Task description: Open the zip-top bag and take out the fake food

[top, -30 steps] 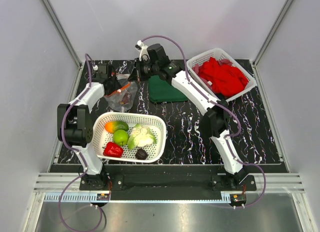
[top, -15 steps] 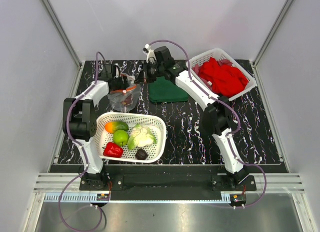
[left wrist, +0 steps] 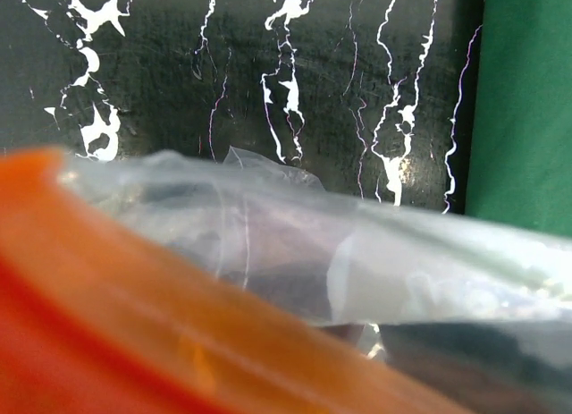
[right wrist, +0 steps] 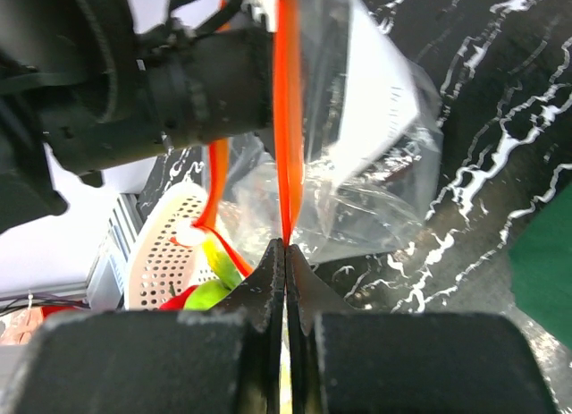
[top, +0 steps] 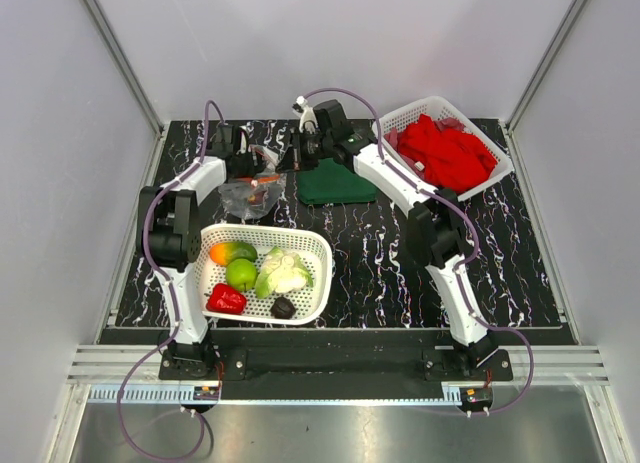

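Pinching the zip-top bag's [right wrist: 357,208] strip [right wrist: 288,119], right gripper [right wrist: 285,244] closed — left gripper [top: 244,166] unclear; black veined table [top: 500,263], grey walls [top: 60,133].

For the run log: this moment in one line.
right pincer: shut on zip-top bag strip | left pincer: at bag, grip unclear | fake food: in basket

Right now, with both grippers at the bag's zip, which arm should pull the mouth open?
Right. The right gripper is shut on the zip strip of the zip-top bag and could draw back toward the green cloth. The left gripper is at the strip, grip unclear.
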